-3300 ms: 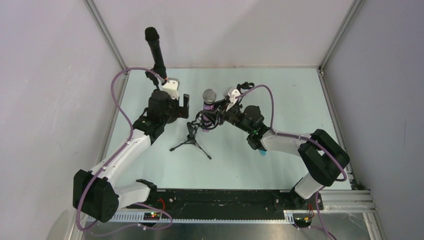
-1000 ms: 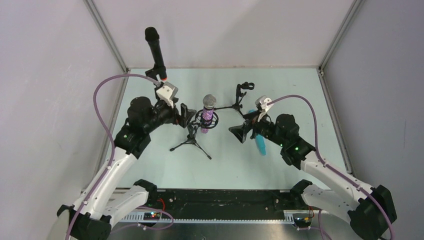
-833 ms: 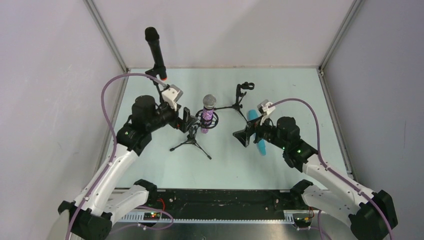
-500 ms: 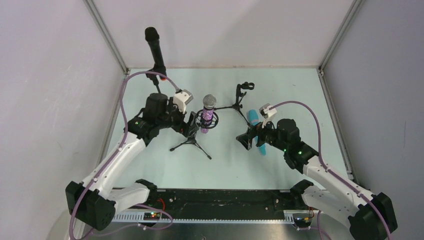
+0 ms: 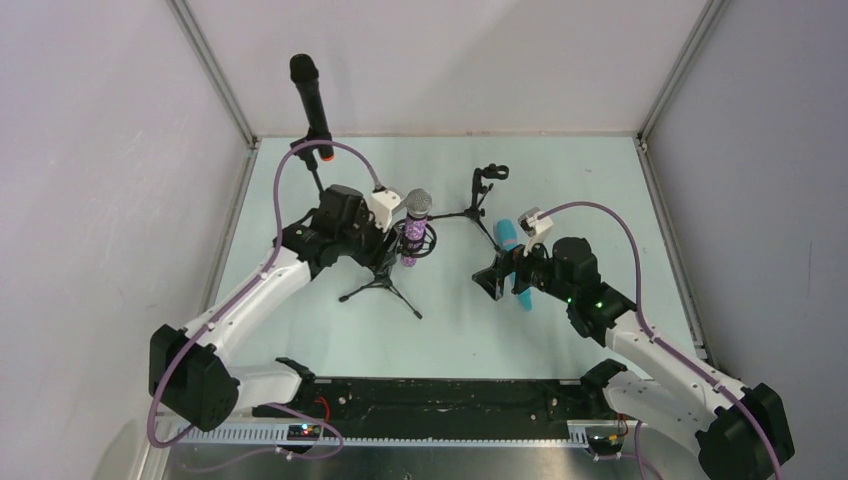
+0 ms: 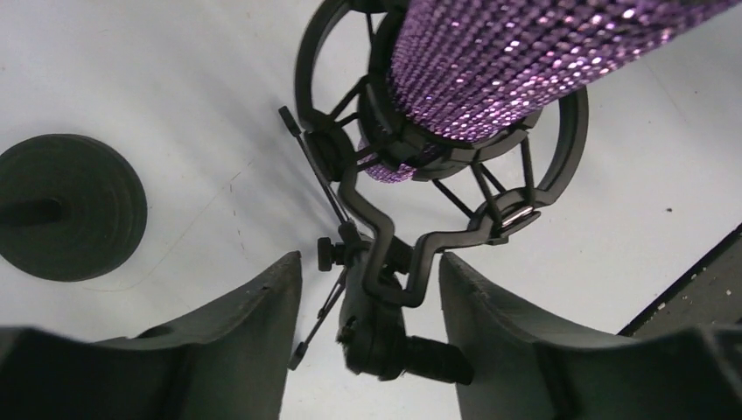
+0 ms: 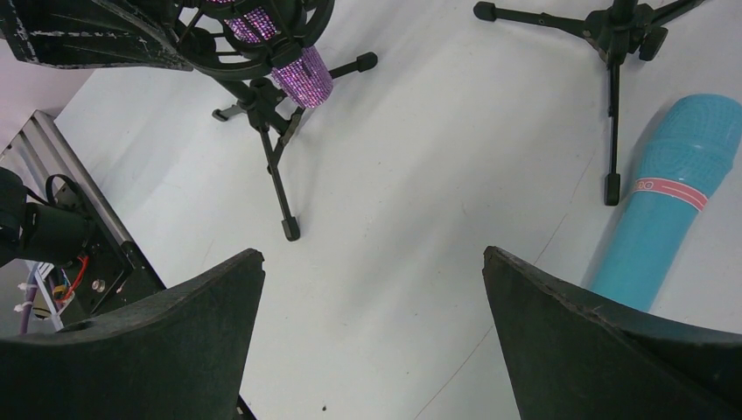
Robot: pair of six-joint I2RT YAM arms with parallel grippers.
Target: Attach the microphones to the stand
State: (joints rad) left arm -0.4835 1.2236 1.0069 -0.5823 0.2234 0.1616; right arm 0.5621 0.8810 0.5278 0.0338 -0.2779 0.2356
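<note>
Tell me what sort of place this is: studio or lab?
Probably a robot lab test cell, not a studio: plain walls on aluminium framing, left arm and right arm bolted at the near edge of a pale table, small tripod mic stand as a prop.

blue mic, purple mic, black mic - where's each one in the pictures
blue mic (image 7: 652, 232): right wrist view, on its smooth body below the head
purple mic (image 6: 516, 61): left wrist view, on its glittery body
black mic (image 5: 315, 112): top view, on the middle of its handle
</note>
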